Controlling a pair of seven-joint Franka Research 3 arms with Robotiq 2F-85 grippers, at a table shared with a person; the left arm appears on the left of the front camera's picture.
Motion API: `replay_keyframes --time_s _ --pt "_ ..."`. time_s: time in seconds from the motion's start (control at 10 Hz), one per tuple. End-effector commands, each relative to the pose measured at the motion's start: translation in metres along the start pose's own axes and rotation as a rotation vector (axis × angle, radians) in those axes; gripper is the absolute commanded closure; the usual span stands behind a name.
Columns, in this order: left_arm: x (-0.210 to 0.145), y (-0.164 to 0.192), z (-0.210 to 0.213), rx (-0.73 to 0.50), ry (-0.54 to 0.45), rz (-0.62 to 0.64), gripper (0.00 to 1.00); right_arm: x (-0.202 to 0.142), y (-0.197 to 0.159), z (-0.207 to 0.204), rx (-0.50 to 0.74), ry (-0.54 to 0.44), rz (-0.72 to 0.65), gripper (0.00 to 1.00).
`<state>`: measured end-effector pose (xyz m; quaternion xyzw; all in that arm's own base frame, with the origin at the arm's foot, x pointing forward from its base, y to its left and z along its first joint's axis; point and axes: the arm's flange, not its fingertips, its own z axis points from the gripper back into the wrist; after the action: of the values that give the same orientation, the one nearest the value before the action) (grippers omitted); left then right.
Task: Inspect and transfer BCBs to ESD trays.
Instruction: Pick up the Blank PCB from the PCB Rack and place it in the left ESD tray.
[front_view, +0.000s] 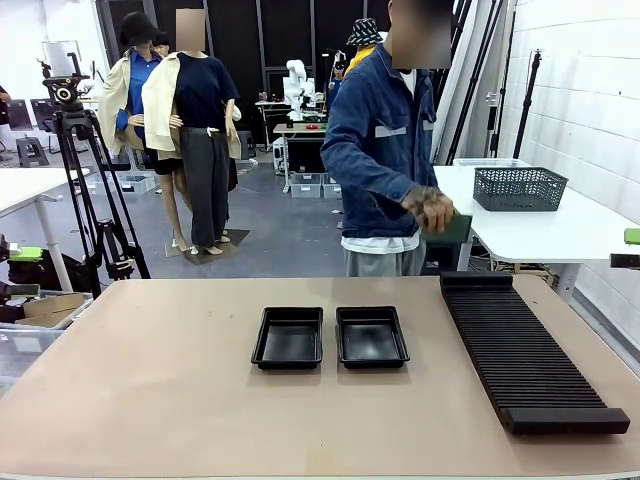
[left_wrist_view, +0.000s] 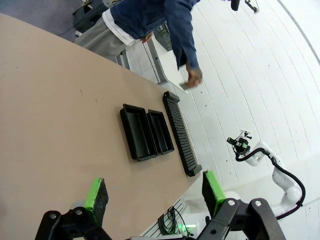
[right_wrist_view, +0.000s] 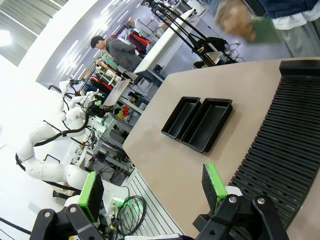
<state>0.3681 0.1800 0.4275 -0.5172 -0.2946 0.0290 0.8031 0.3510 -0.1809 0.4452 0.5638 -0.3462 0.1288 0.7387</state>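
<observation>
Two empty black ESD trays (front_view: 290, 338) (front_view: 372, 337) sit side by side at the table's middle. Across the table a person holds a green BCB (front_view: 458, 228) in one hand (front_view: 430, 207), above the far end of the rack. My left gripper (left_wrist_view: 154, 194) is open and holds nothing, high above the table and well back from the trays (left_wrist_view: 137, 131) (left_wrist_view: 160, 131). My right gripper (right_wrist_view: 152, 192) is also open and holds nothing, above the near right table edge, with the trays (right_wrist_view: 181, 117) (right_wrist_view: 209, 124) ahead of it. The BCB (right_wrist_view: 260, 30) shows there blurred in the person's hand.
A long black ribbed rack (front_view: 520, 345) runs along the right side of the table, also seen as the rack (left_wrist_view: 181, 132) and the rack (right_wrist_view: 280, 145). A white side table with a dark basket (front_view: 518, 188) stands behind, and a tripod (front_view: 90, 190) at far left.
</observation>
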Motion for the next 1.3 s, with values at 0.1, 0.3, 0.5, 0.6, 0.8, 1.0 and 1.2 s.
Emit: replay_keyframes --time_s 0.1,0.3,0.5,0.6,0.8,1.0,1.2 --pt "0.0002 -0.0007 0.0011 -0.016 -0.009 0.006 0.0 -0.0025 -0.0004 0.0015 0.008 0.009 -0.005 0.0" --pt "0.0002 -0.0007 0.0011 -0.016 -0.009 0.006 0.0 -0.0025 -0.0004 0.0015 0.008 0.009 -0.005 0.0" --pt "0.0002 -0.0007 0.0011 -0.016 -0.009 0.006 0.0 -0.0025 -0.0004 0.0015 0.008 0.009 -0.005 0.0" --pt "0.0002 -0.0007 0.0011 -0.016 -0.009 0.006 0.0 -0.0025 -0.0004 0.0015 0.008 0.009 -0.005 0.0" --pt "0.0002 -0.0007 0.0011 -0.016 -0.009 0.006 0.0 -0.0025 -0.0004 0.0015 0.008 0.009 -0.005 0.0" --pt "0.0002 -0.0007 0.0011 -0.016 -0.009 0.006 0.0 -0.0025 -0.0004 0.0015 0.008 0.009 -0.005 0.0" --pt "0.0002 -0.0007 0.0011 -0.016 -0.009 0.006 0.0 -0.0025 -0.0004 0.0015 0.008 0.009 -0.005 0.0"
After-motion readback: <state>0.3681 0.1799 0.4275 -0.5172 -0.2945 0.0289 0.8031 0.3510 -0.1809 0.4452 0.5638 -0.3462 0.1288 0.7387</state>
